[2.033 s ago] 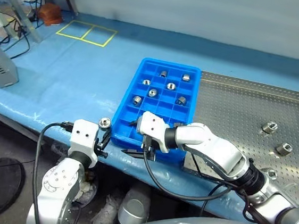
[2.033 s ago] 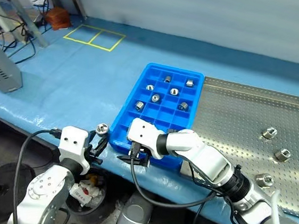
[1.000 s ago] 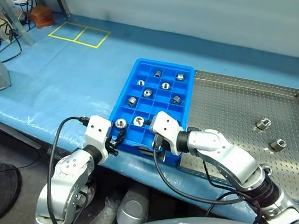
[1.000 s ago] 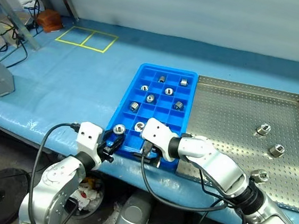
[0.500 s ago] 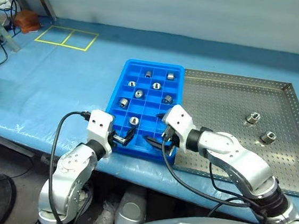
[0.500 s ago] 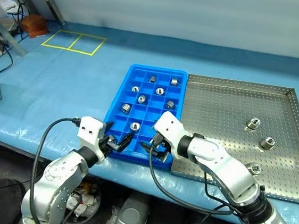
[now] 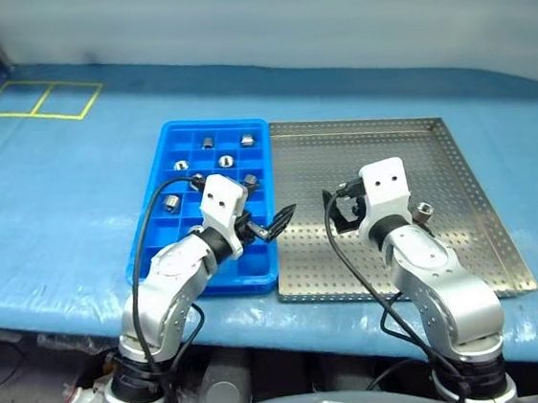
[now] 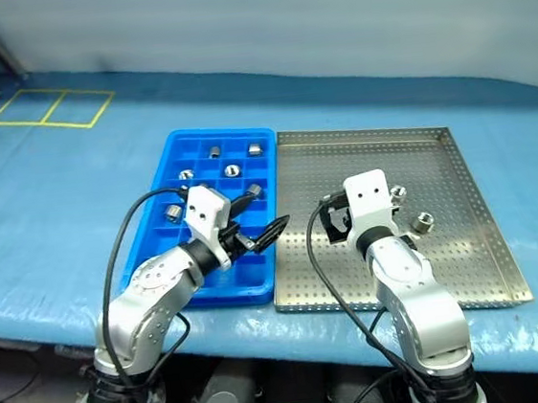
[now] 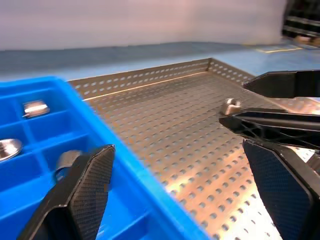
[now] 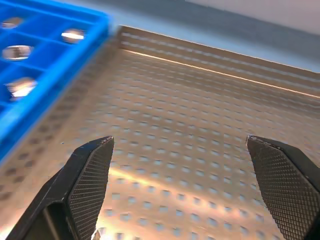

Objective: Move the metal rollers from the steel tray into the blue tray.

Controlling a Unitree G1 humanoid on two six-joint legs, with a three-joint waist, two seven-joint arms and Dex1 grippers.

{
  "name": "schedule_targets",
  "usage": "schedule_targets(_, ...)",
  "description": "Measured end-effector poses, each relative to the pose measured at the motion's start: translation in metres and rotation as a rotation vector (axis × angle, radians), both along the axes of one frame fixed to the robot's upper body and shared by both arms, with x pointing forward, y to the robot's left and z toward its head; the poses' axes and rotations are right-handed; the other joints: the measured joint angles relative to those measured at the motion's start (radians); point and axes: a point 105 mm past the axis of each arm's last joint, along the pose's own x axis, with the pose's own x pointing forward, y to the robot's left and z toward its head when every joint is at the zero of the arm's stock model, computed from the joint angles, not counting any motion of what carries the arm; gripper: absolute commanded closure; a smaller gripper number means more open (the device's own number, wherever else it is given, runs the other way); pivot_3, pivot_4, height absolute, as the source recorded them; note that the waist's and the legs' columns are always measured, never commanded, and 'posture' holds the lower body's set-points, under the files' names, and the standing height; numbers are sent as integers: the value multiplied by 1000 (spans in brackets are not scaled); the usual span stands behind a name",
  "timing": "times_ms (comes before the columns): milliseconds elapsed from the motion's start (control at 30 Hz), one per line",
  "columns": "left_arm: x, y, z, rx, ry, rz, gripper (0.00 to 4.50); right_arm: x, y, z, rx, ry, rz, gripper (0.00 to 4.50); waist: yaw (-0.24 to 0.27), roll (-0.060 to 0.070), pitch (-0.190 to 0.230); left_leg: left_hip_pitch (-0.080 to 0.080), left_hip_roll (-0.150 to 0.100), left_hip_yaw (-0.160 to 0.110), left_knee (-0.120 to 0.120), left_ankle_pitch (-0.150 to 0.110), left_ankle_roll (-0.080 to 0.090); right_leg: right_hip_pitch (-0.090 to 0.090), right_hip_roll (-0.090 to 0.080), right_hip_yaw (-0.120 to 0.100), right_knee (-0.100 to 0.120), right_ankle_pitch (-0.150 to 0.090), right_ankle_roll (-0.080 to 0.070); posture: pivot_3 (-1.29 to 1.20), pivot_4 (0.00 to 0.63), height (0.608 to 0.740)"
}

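Metal rollers (image 8: 425, 221): two visible on the steel tray (image 8: 450, 279), just right of the right gripper (image 10: 182, 185); several sit in blue tray (image 7: 160, 261) compartments, exact count unclear behind the left arm. Left gripper (image 7: 273, 225) points level over the blue tray's right rim, jaws wide apart, empty. Right gripper hovers over the perforated floor, tilted slightly down, jaws spread, holding nothing.

A bright blue tray (image 7: 153, 235) is sitting beside a silver, hole-dotted steel tray (image 7: 369, 143); shiny silver metal rollers (image 7: 209, 142) are glinting inside.
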Motion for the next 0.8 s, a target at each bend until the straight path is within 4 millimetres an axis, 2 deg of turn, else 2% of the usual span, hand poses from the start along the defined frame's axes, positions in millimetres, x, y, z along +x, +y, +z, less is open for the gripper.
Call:
schedule_targets(100, -5, -14, 0, -15, -9, -49, 40, 12, -12, -6, -19, 25, -109, 0, -54, 0, 0, 2, 0, 1, -1, 0, 1, 0, 1, 3, 1, 1, 0, 61, 150, 740)
schedule_targets(233, -13, -25, -3, -20, -7, -105, 40, 24, -24, -13, -39, 51, -195, 0, -88, 1, 0, 2, 0, 1, -2, 1, 2, -1, 2, 6, 1, 1, 1, 94, 150, 740)
schedule_targets(267, -13, -25, -4, -21, -1, -106, 40, 35, -24, -16, -31, 59, -213, 0, -99, 1, 0, 3, 0, 1, -2, 1, 2, 0, 3, 8, 1, 2, 2, 94, 150, 740)
schedule_targets(467, -19, -26, -12, -35, 30, -115, 40, 67, -28, -22, -31, 61, -232, 0, -95, 1, 0, 4, -2, 2, -2, 2, 4, 0, 2, 10, 1, 3, 4, 148, 150, 740)
schedule_targets(800, -24, -23, -22, -25, 59, -112, 40, 98, -39, -32, -15, 89, -255, 0, -87, 2, 1, 4, -2, 2, -4, 3, 4, -1, 1, 11, 1, 3, 4, 188, 150, 740)
